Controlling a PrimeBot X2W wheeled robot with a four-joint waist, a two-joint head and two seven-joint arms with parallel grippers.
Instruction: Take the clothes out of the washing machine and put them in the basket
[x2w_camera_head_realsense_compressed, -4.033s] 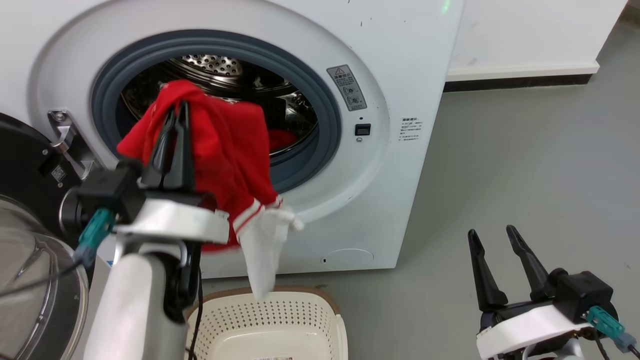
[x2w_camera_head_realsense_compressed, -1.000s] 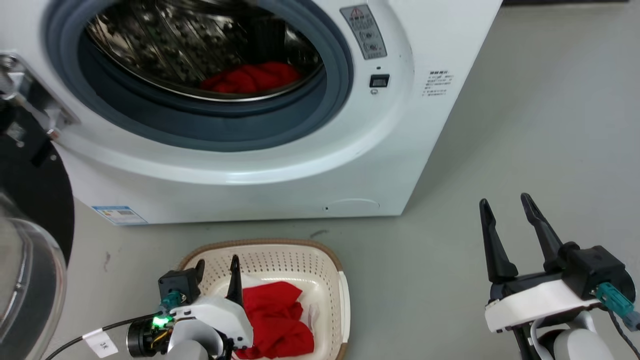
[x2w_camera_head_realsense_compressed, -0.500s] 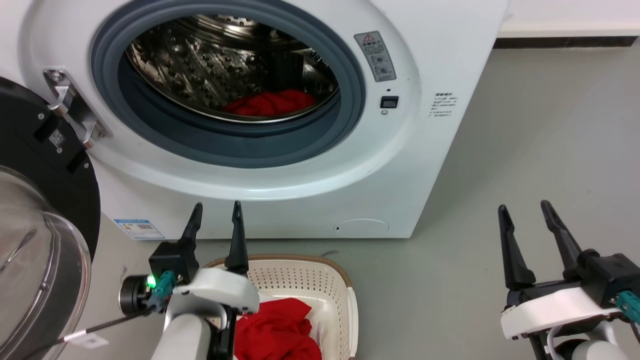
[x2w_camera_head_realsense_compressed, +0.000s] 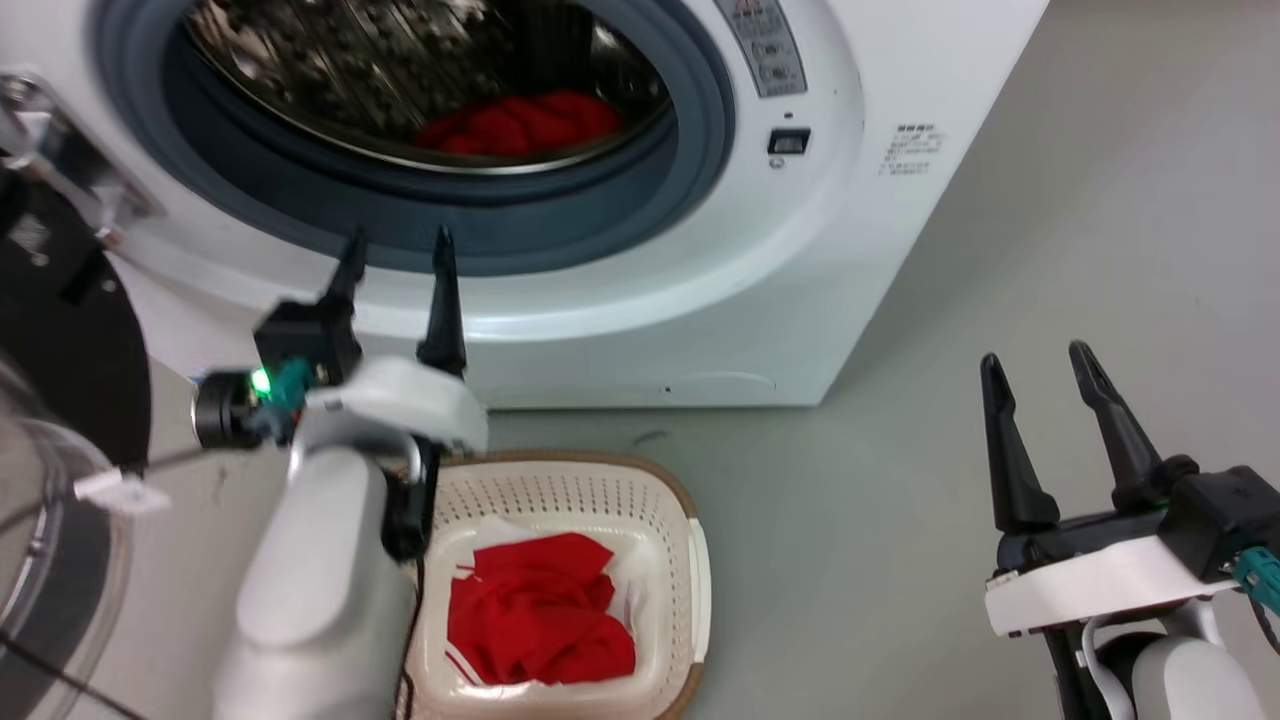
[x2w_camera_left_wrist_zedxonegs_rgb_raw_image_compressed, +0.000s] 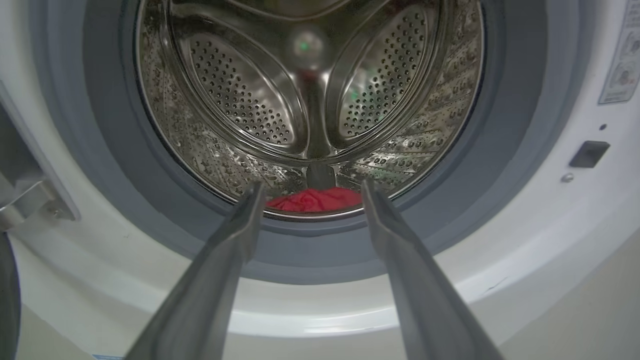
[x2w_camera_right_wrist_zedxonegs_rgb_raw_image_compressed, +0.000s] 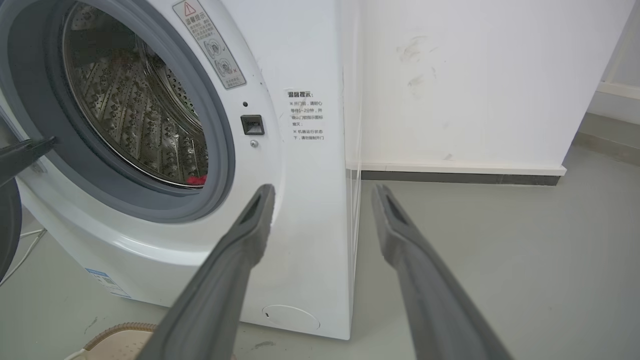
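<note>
Grey floor (x2w_camera_head_realsense_compressed: 1050, 250) | washing machine (x2w_camera_head_realsense_compressed: 760, 280) 1 | basket (x2w_camera_head_realsense_compressed: 698, 580) 1 | clothes heaps (x2w_camera_head_realsense_compressed: 540, 620) 2

The washing machine (x2w_camera_head_realsense_compressed: 620, 320) is cut off through its porthole by the head view's top edge, the left forearm (x2w_camera_head_realsense_compressed: 310, 580) hides a corner of the basket (x2w_camera_head_realsense_compressed: 697, 570), most of the red garment (x2w_camera_left_wrist_zedxonegs_rgb_raw_image_compressed: 314, 199) lies behind the grey rim (x2w_camera_left_wrist_zedxonegs_rgb_raw_image_compressed: 320, 250), and the print on the label (x2w_camera_head_realsense_compressed: 908, 150) is too small to read.
</note>
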